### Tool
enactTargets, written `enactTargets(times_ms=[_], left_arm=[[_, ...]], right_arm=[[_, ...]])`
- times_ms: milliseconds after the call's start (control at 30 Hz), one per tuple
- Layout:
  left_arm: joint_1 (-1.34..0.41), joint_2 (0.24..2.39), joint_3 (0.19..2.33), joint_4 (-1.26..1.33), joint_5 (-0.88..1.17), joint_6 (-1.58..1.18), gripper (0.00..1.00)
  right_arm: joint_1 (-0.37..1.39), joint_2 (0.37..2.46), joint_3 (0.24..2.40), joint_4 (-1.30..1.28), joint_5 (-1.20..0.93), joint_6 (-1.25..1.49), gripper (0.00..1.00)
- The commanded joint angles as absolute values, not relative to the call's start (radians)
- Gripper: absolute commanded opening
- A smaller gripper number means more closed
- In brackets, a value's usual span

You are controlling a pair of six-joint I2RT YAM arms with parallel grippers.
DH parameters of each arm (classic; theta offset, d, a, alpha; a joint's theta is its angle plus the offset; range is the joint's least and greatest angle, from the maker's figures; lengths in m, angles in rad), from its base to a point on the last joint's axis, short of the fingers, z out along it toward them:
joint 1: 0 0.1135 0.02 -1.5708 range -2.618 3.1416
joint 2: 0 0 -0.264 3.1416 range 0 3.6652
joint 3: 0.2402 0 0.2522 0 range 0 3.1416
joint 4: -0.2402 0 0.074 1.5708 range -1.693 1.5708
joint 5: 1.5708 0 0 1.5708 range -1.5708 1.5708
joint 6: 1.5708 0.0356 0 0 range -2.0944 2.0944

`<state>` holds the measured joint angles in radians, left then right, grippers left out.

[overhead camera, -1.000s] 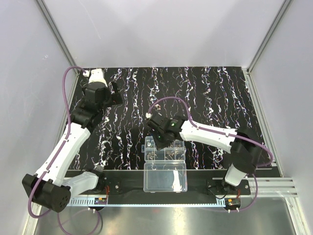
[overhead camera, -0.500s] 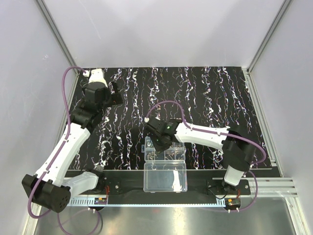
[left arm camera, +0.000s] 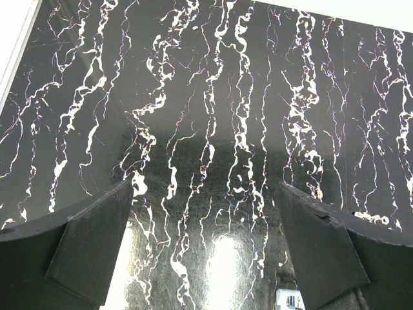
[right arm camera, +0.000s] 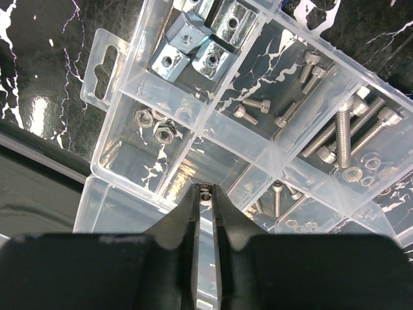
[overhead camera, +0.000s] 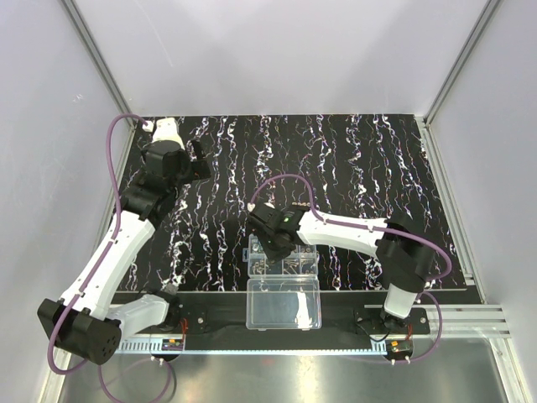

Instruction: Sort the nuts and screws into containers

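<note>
**Left tool** [left arm camera: 206, 188]: far left of the desk [overhead camera: 377, 168], above the black, white-veined mat. Fingers [left arm camera: 97, 245] stand wide apart, with nothing between them (only bare mat shows in the left wrist view).

**Clear lid half** [overhead camera: 284, 304]: undivided, lying open at the near edge of the desk, joined to the near side of the divided half.

**Containers** [right arm camera: 106, 132]: the divided half of the clear box, near the middle of the desk just beyond the lid. Contents as the right wrist view shows them, left to right:
- square silvery blocks [right arm camera: 187, 45], each with a hole, in the upper left compartment;
- hexagonal nuts [right arm camera: 157, 127], two or three, in the compartment below the blocks;
- short screws [right arm camera: 257, 106], four or five (cap-headed), in the next compartment;
- long screws [right arm camera: 352, 132], several lying together, with small nuts [right arm camera: 362, 166] beside them, in the right compartment;
- several short screws [right arm camera: 276, 194] and a few small rings [right arm camera: 297, 226] in the lower right compartments.

**Right tool** [right arm camera: 204, 195]: above the left part of the box, over the wall between two lower compartments. Fingers are drawn nearly together and clamped on a tiny ribbed metal piece [right arm camera: 204, 188], held at the very tips clear of the box floor (screw or nut, too small to tell).
</note>
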<state>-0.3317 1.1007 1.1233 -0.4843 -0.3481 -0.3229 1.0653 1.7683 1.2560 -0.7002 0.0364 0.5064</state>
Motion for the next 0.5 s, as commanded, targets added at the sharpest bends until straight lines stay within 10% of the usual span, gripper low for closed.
enactTargets(times_ms=[0,467], left_arm=[[-0.327,1.1,1.157,-0.457,-0.344,-0.331,0.99],[-0.328,1.095,1.157,-0.457,-0.348,-0.328,0.99]], right_arm=[[1.074,1.764,1.267,-0.692,0.058,0.505,0.22],[0.982,1.68,1.423,-0.772,0.264,0.445,0.55]])
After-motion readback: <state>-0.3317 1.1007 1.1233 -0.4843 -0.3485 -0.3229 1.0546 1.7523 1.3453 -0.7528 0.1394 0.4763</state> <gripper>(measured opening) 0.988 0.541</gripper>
